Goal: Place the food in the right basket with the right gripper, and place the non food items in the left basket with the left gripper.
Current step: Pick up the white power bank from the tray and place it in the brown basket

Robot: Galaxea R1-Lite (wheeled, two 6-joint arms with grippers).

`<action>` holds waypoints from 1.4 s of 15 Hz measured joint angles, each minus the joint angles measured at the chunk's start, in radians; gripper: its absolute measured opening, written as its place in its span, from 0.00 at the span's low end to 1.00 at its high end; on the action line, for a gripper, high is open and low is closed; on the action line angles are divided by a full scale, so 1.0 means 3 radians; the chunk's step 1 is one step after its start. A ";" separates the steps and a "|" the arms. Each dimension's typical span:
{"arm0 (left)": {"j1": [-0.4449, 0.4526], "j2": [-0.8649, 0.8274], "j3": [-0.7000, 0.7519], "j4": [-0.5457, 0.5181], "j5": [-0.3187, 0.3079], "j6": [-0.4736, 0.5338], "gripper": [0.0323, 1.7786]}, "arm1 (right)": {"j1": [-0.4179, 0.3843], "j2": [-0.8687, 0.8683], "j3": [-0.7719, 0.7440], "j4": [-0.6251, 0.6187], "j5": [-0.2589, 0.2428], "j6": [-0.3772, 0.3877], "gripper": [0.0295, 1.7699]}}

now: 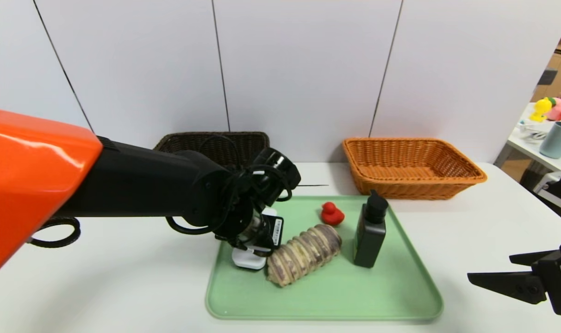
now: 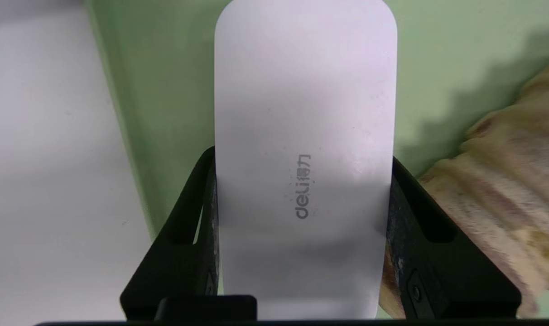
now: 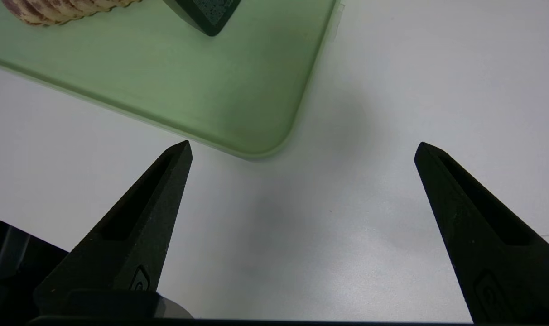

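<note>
A green tray (image 1: 401, 286) holds a white whiteboard eraser (image 1: 247, 260), a ribbed brown bread roll (image 1: 303, 253), a red toy duck (image 1: 332, 213) and a black pump bottle (image 1: 370, 231). My left gripper (image 1: 257, 247) reaches down at the tray's left edge, and both fingers press the sides of the white eraser (image 2: 304, 136); the left gripper (image 2: 301, 156) is shut on it. The bread roll (image 2: 510, 190) lies right beside one finger. My right gripper (image 1: 493, 268) hovers open over bare table off the tray's right corner, and the right gripper (image 3: 301, 151) holds nothing.
A dark brown basket (image 1: 215, 144) stands at the back left and an orange basket (image 1: 410, 166) at the back right, both behind the tray. A side table with toys and a cup (image 1: 558, 139) is at the far right. The tray corner (image 3: 256, 136) lies just ahead of the right gripper.
</note>
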 joint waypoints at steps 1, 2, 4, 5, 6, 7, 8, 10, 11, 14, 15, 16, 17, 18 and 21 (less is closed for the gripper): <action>0.0004 -0.0064 -0.0019 -0.0004 0.0005 0.0006 0.56 | 0.0003 -0.0001 0.0000 -0.0001 0.0003 0.0000 0.96; 0.0005 -0.0126 -0.0052 -0.0004 0.0006 0.0009 0.56 | 0.0004 -0.0002 0.0001 -0.0001 0.0004 0.0000 0.96; 0.0006 -0.0261 -0.0091 0.0028 0.0007 0.0040 0.56 | 0.0003 -0.0013 0.0006 0.0001 0.0003 0.0004 0.96; 0.0006 -0.0345 -0.0109 0.0063 0.0005 0.0104 0.56 | 0.0001 -0.0030 0.0005 0.0004 0.0004 0.0006 0.96; 0.0006 -0.0436 -0.0123 0.0108 0.0004 0.0192 0.56 | 0.0000 -0.0047 0.0005 0.0004 0.0001 0.0006 0.96; 0.0006 -0.0535 -0.0155 0.0152 0.0002 0.0277 0.56 | 0.0000 -0.0061 0.0006 0.0004 0.0001 0.0006 0.96; 0.0007 -0.0631 -0.0194 0.0206 0.0004 0.0362 0.56 | 0.0001 -0.0070 0.0011 0.0004 0.0000 0.0004 0.96; 0.0053 -0.0801 -0.0291 0.0234 0.0001 0.0627 0.56 | 0.0004 -0.0091 0.0009 0.0002 0.0000 0.0001 0.96; 0.0138 -0.0856 -0.0350 0.0196 -0.0030 0.0765 0.56 | 0.0004 -0.0100 0.0001 -0.0003 0.0001 0.0001 0.96; 0.0540 -0.0941 -0.0553 0.0172 -0.0392 0.1325 0.56 | 0.0004 -0.0121 -0.0016 -0.0012 0.0000 0.0001 0.96; 0.0661 -0.0948 -0.0613 0.0174 -0.0550 0.1513 0.56 | 0.0004 -0.0122 -0.0024 -0.0014 0.0003 0.0000 0.96; 0.0807 -0.0941 -0.0668 0.0172 -0.0723 0.1747 0.56 | 0.0004 -0.0122 -0.0027 -0.0017 0.0003 0.0000 0.96; 0.0953 -0.0917 -0.0725 0.0165 -0.0865 0.1951 0.56 | 0.0004 -0.0124 -0.0026 -0.0030 0.0004 0.0000 0.96; 0.1097 -0.0874 -0.0795 0.0159 -0.1004 0.2105 0.56 | 0.0004 -0.0130 -0.0011 -0.0037 0.0003 0.0000 0.96; 0.1506 -0.0679 -0.1047 0.0146 -0.1495 0.2348 0.56 | 0.0016 -0.0196 0.0015 -0.0037 0.0004 -0.0001 0.96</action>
